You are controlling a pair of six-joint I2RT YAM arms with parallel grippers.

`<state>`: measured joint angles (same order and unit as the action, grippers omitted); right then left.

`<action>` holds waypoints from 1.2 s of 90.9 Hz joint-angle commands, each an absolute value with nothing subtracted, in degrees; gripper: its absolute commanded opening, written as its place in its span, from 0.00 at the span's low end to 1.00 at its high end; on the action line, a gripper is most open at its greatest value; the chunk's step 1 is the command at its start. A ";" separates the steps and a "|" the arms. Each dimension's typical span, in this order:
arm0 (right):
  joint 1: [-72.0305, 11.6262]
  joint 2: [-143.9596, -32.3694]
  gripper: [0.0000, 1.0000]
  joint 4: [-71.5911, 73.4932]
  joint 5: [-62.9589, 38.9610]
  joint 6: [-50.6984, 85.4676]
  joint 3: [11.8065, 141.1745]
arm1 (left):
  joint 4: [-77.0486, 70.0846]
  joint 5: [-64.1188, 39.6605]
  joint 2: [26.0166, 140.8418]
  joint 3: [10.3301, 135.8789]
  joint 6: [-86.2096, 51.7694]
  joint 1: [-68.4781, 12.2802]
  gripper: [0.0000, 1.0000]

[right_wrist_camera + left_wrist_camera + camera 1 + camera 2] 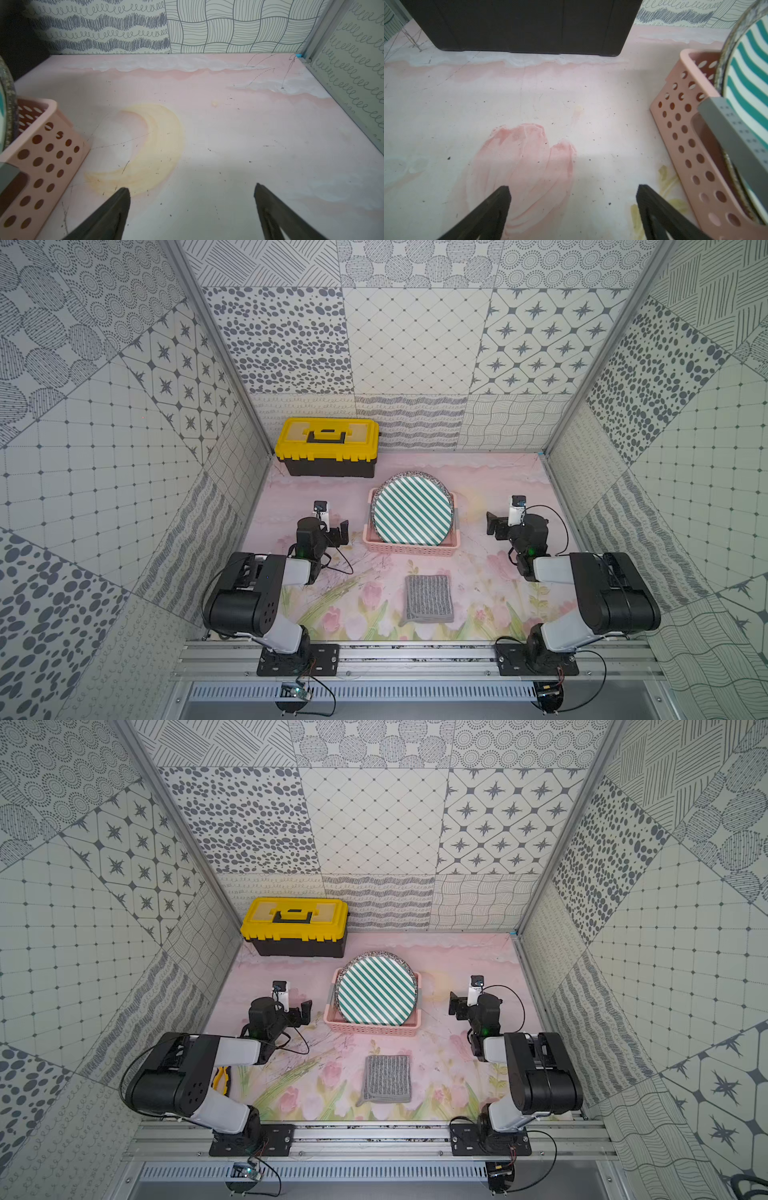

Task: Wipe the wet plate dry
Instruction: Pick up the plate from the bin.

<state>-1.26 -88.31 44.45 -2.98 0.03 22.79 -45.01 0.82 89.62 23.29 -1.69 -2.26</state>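
nearest the lens, front rail (415,655) carrying both arm bases. at far left, tucked under the left arm, yellow-and-black handles (220,1079), likely pliers, caught in a top view only. farther back, shut yellow toolbox (327,445) against the rear wall. next, left tool (340,533), jaws spread wide and gripping nothing, low over bare tabletop (498,481), facing the toolbox, with the pink basket (409,549) just beside it on its right. in the middle, striped plate (411,510) standing on edge in that basket, leaning back, green-and-white face toward the front, a speckle-rimmed second plate (415,475) right behind it; wetness too fine to tell. closer to the front rail than the basket, grey cloth (428,598) flat on the tabletop, near square, edges running with the tabletop's, touched by neither tool. at right, right tool (492,524), likewise wide open and empty, basket just beside it on its left. nothing begun yet, by the look of it. probable first step: fetching the cloth, back toward the bases and inward of both tools, a shade nearer the right arm; plate between the two tools, reachable from either side.
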 commanded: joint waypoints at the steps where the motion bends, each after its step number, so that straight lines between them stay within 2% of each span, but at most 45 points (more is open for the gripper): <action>1: -1.08 -88.86 0.97 47.28 -3.40 0.63 23.87 | -48.01 -0.34 89.99 23.72 -2.64 -1.84 1.00; 71: -1.10 -88.88 0.97 47.16 -3.49 0.75 23.82 | -48.28 -0.82 89.43 23.86 -1.80 -1.84 1.00; 79: -1.76 -87.03 0.97 46.79 -1.07 0.81 23.98 | -31.51 -4.29 82.90 29.84 -0.99 -1.77 1.00; 89: -6.93 -73.41 0.97 24.15 11.71 2.79 28.98 | -10.49 -5.54 75.22 39.33 -0.52 -1.78 1.00; 100: -7.10 -64.42 0.97 6.58 17.48 25.27 34.46 | 9.24 -13.52 68.34 47.03 1.54 -1.76 1.00; 103: -6.01 -63.31 0.97 4.43 16.43 30.42 34.51 | 12.78 -17.10 67.31 48.26 2.70 -1.79 1.00; 109: -3.83 -62.10 0.97 3.07 3.98 33.22 35.00 | 19.20 -23.98 66.31 49.55 3.64 -1.76 1.00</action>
<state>-6.68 -64.10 15.73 9.54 17.02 34.39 -14.24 -6.61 71.33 43.48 -0.56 -2.24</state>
